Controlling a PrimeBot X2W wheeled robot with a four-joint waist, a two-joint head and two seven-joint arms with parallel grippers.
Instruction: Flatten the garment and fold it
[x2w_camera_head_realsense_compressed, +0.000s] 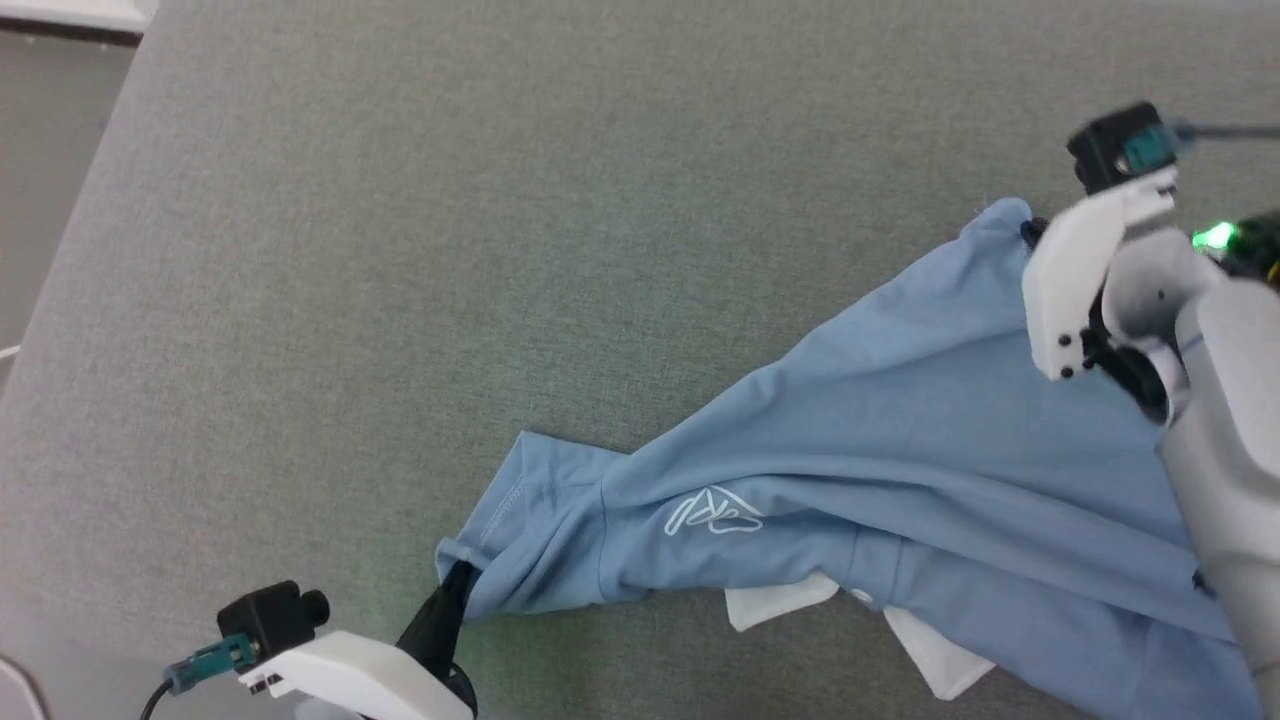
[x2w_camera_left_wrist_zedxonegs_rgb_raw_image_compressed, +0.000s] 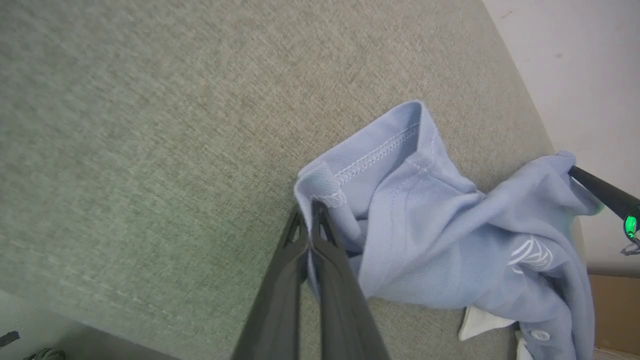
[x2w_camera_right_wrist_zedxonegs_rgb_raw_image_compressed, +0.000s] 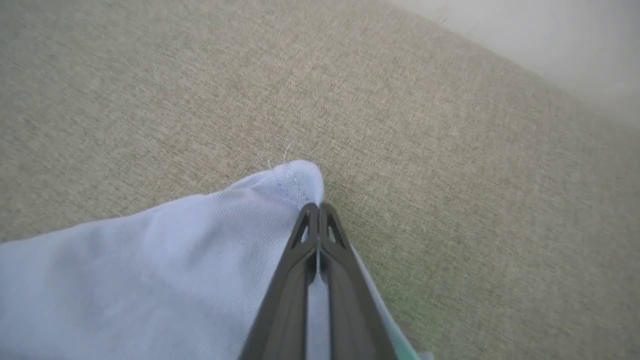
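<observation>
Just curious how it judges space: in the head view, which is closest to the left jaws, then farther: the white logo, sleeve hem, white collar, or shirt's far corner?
1. Sleeve hem, pinched in the left jaws, lower left.
2. White logo, middle.
3. White collar, bottom, slightly farther.
4. Far corner, upper right.

You'll find no legible txt or nos. here; the only mark is a white outline logo (x2w_camera_head_realsense_compressed: 713, 511) on the light blue polo shirt (x2w_camera_head_realsense_compressed: 900, 420), chars unreadable.
</observation>
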